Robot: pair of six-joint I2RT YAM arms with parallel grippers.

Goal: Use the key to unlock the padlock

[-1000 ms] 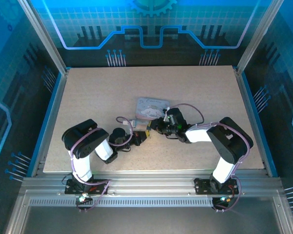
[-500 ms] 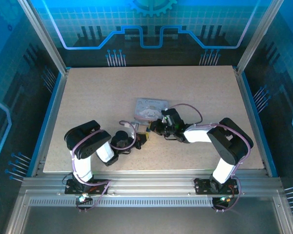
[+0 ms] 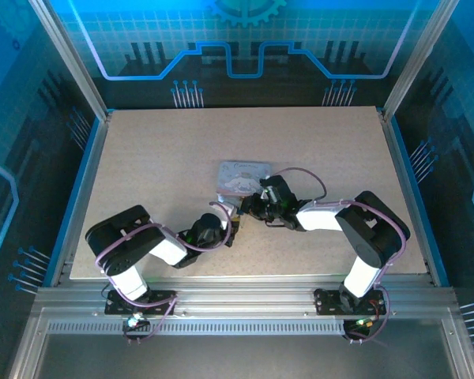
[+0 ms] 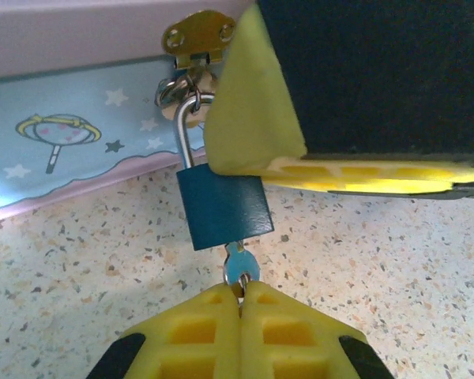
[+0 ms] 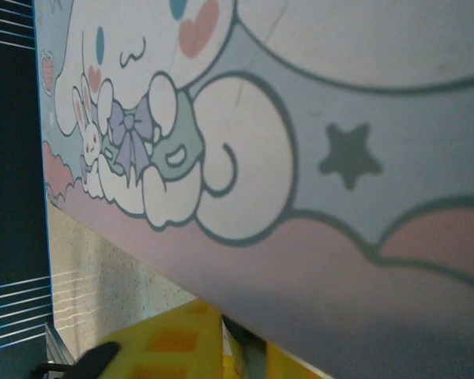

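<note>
— Where's the key?
— Pinched shut in my left gripper, just under the padlock, which hangs from the tin.
— Right gripper?
— Beside the shackle; its jaws are slightly parted.

No readable txt, brand or nr anywhere except 'Cinnamoroll' on the tin's lid, otherwise only printed signs. Pale grey-blue cartoon-printed tin box: small white and dark stars on side wall, round lollipop-like figure at 9 o'clock of them. On its lid, dark grey star at 3 o'clock of white cartoon animal. Blue gear emblem on backdrop, 12 o'clock in top view.
</note>
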